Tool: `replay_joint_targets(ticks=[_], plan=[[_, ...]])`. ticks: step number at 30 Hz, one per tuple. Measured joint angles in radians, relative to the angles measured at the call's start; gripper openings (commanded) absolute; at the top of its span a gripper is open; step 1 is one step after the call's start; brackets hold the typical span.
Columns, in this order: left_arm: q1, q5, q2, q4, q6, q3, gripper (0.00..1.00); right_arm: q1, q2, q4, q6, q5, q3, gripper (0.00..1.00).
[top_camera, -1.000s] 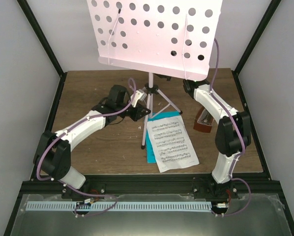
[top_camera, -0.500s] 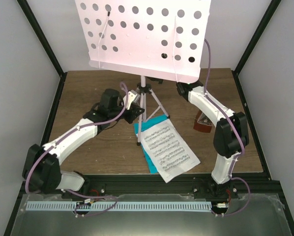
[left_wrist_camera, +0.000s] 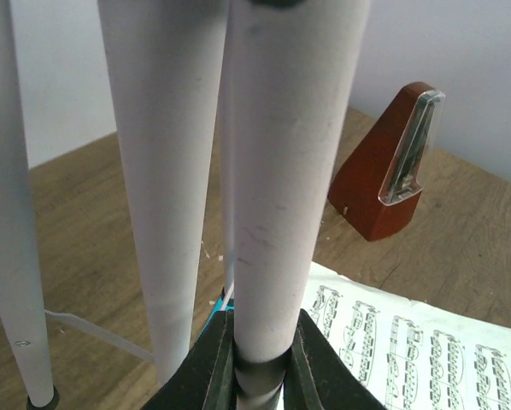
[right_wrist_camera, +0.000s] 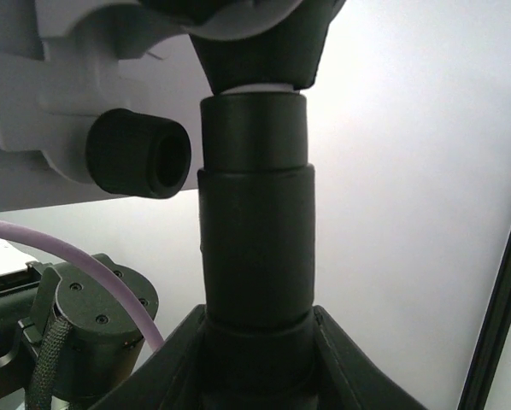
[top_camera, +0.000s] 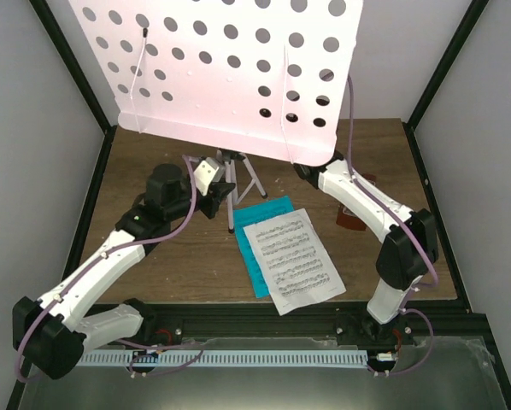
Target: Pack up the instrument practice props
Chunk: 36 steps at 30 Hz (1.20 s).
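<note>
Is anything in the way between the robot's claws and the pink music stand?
No, nothing is in between. Both claws are right on the music stand. The left claw is shut on one of its pale tubes low down. The right claw is shut on its black collar higher up.

Soft, even indoor light; faint shadows; nearest wrist-view surfaces perhaps slightly blurry.
</note>
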Motion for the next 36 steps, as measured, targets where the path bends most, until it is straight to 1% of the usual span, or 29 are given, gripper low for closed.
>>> replay_joint_targets(ticks=[6,13,19,21,25,30,32,36], plan=[[0.000,-0.010,-0.025,0.000,0.023,0.000,0.00,0.027,-0.014,0.019,-0.029,0.020,-0.003,0.01],[0.000,-0.011,-0.071,-0.026,0.019,-0.020,0.00,0.065,-0.064,0.026,-0.058,0.142,-0.082,0.01],[-0.002,-0.038,-0.193,-0.135,0.031,-0.061,0.00,0.112,-0.108,0.106,-0.034,0.228,-0.188,0.01],[-0.002,-0.055,-0.243,-0.198,0.032,-0.070,0.00,0.127,-0.116,0.141,-0.005,0.264,-0.228,0.01],[-0.002,-0.077,-0.323,-0.266,0.015,-0.100,0.00,0.144,-0.117,0.194,0.066,0.332,-0.284,0.01],[-0.002,-0.075,-0.415,-0.257,-0.050,-0.218,0.00,0.148,-0.116,0.250,0.152,0.391,-0.391,0.01],[-0.002,-0.065,-0.426,-0.222,-0.074,-0.254,0.00,0.148,-0.108,0.275,0.177,0.415,-0.422,0.01],[-0.003,-0.051,-0.425,-0.179,-0.098,-0.274,0.00,0.148,-0.107,0.307,0.193,0.441,-0.439,0.01]])
